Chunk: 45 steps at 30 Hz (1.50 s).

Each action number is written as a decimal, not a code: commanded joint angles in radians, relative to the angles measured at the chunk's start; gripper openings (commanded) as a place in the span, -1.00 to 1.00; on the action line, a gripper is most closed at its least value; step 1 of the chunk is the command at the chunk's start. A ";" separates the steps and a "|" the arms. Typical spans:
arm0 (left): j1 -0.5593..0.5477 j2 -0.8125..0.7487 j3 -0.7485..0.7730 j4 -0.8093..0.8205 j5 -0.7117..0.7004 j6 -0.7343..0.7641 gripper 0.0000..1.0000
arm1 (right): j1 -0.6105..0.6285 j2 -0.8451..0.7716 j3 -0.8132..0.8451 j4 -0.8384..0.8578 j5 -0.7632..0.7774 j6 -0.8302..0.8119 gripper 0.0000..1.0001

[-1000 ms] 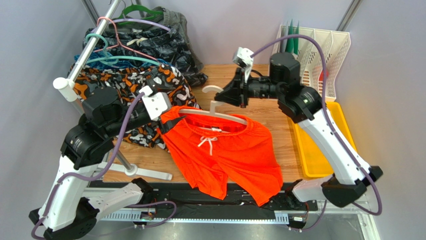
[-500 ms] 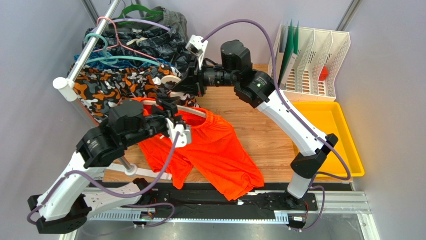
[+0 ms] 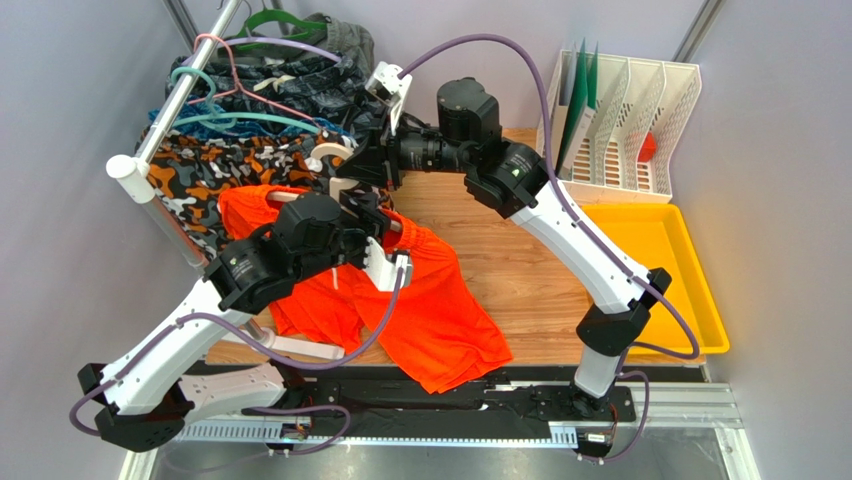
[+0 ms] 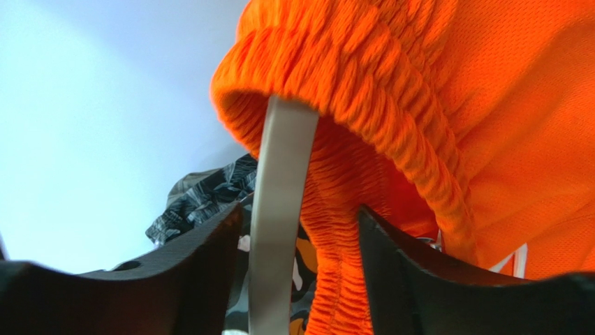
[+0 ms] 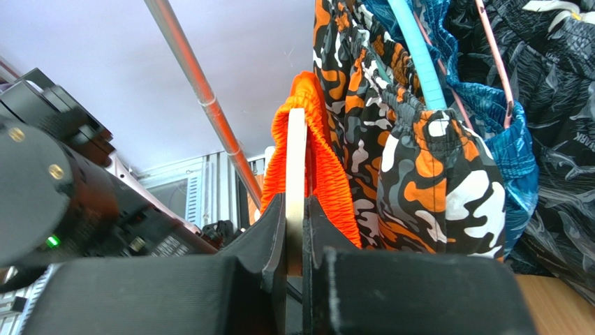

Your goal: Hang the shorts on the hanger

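right arm moved left toward the metal rail (image 5: 209, 105). right gripper (image 5: 296, 237) clamps the cream flat hanger (image 5: 296, 160); left gripper (image 4: 299, 213) jaws gape around it and the orange-red fabric shorts (image 3: 440, 310).

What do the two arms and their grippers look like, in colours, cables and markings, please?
The left arm and right arm share white link shells and black joint housings, each trailed by a lilac cable. The left gripper and right gripper have matte black fingers with white camera blocks. One black housing shows a green light.
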 commanded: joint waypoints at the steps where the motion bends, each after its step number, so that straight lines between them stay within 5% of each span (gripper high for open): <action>1: -0.013 0.009 -0.018 0.064 -0.059 0.052 0.18 | 0.022 -0.002 0.039 0.112 0.025 0.034 -1.00; 7: -0.015 -0.016 -0.041 0.110 -0.150 0.086 -0.81 | 0.025 0.001 0.027 0.150 0.044 0.028 -1.00; 9: -0.015 -0.030 -0.058 0.127 -0.171 0.093 -1.00 | 0.028 0.000 0.024 0.163 0.042 0.028 -1.00; 12: -0.016 -0.054 -0.061 0.116 -0.204 0.101 -1.00 | 0.026 0.000 0.016 0.187 0.044 0.036 -0.94; 17: 0.045 -0.083 -0.060 0.142 -0.237 0.162 -1.00 | 0.026 -0.008 0.022 0.218 0.073 0.031 0.38; 21: 0.181 -0.073 -0.002 0.147 -0.164 0.184 -1.00 | 0.005 -0.037 0.016 0.239 0.125 0.023 0.98; 31: 0.404 0.002 0.094 0.289 -0.058 0.198 -1.00 | -0.136 -0.140 -0.031 0.282 0.249 0.042 1.00; 45: 0.524 0.038 0.221 0.336 -0.023 0.118 -1.00 | -0.198 -0.269 -0.154 0.261 0.297 -0.061 1.00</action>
